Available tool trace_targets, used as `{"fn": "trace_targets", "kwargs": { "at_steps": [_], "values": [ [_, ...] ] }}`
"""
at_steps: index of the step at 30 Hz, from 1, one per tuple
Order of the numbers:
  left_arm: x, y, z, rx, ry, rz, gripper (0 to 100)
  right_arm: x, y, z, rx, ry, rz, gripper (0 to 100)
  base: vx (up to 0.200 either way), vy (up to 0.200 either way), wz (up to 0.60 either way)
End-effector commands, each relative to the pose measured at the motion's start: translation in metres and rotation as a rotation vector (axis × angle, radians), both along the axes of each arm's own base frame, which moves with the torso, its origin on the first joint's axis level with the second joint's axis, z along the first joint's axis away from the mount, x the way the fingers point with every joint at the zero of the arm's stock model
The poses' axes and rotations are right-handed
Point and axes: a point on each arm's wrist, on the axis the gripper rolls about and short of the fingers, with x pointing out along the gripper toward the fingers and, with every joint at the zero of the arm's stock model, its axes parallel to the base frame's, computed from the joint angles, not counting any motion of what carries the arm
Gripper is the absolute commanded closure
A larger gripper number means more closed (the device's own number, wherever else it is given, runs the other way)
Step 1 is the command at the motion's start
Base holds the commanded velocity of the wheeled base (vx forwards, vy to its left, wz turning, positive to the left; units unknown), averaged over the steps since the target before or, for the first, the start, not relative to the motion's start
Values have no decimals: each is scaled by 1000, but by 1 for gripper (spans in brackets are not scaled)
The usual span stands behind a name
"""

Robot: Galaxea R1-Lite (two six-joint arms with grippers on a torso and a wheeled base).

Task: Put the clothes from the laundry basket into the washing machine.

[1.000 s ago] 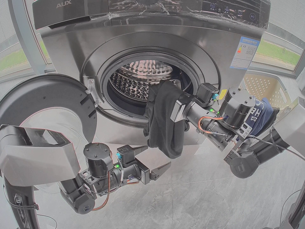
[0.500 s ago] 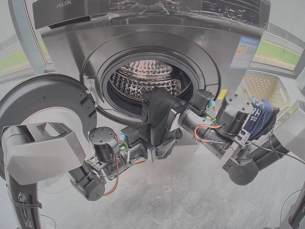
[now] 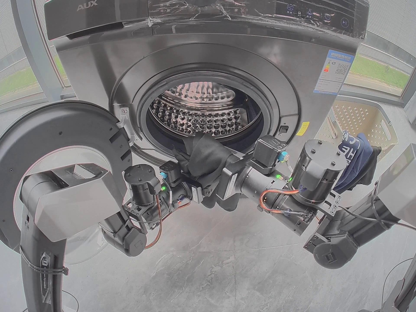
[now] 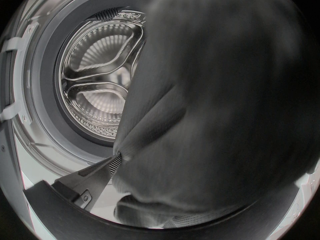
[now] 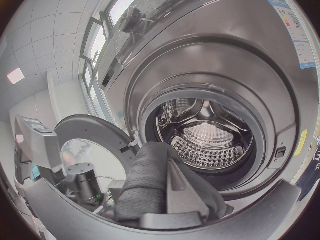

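Right claw (image 3: 214, 176) grips the garment (image 3: 203, 152) at the drum (image 3: 203, 109) lip, with the opening just ahead. Left claw (image 3: 206, 193) sits beneath; it is open, not gripping.

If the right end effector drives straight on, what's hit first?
Gripping the black garment, the right end effector aims at the washing machine opening. Likely first contact: the door seal's lower lip, unless it clears into the drum; depth unclear.
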Motion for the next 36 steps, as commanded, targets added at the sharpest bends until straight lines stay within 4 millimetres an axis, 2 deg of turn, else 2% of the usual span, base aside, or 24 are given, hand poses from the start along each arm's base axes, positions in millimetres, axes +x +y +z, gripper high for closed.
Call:
{"fn": "trace_targets", "kwargs": {
  "at_steps": [1,11,16,19,23,26,33,36],
  "values": [
    [1,-4,-9,8,15,-6,100,-2,0,2,4,-3,4,100,0,0,0],
    [7,-17,1,-27,-33,-27,100,-1,-1,2,11,-6,0,100,0,0,0],
    [10,-16,10,-49,-57,-10,100,3,-12,10,28,-19,-30,100,0,0,0],
    [10,-13,16,-68,-61,-1,100,13,-25,12,34,-15,-76,100,0,0,0],
    [0,-8,36,-107,-62,8,100,30,-45,3,24,20,-160,100,0,0,0],
    [-9,-5,47,-116,-64,17,100,37,-48,-8,7,45,-178,100,0,0,0],
    [-32,-3,57,-108,-47,0,100,41,-39,-25,-11,78,-167,100,0,0,0],
    [-44,-3,61,-106,-38,-18,100,37,-27,-29,-14,80,-133,100,0,0,0]
  ]
}}
